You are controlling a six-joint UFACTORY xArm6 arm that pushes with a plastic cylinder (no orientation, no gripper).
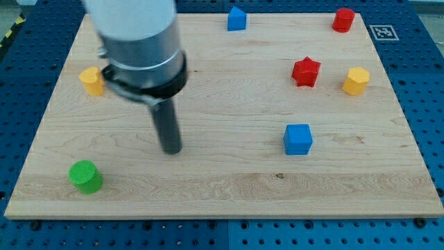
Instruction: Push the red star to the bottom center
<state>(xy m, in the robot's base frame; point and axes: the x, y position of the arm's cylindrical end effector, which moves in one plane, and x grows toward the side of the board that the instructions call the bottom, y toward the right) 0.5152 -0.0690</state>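
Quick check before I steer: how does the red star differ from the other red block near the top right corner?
The red star has a spiky, pointed outline; the red block at the view's top right looks rounded, roughly cylindrical. The red star sits nearer the board's middle, just left of a yellow block, while the red block sits by the top edge. My tip is far left of both. Both share the same red colour and similar size.

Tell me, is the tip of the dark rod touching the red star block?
Apart. The camera view shows my tip left of centre, with wide bare wood between it and the red star block at upper right.
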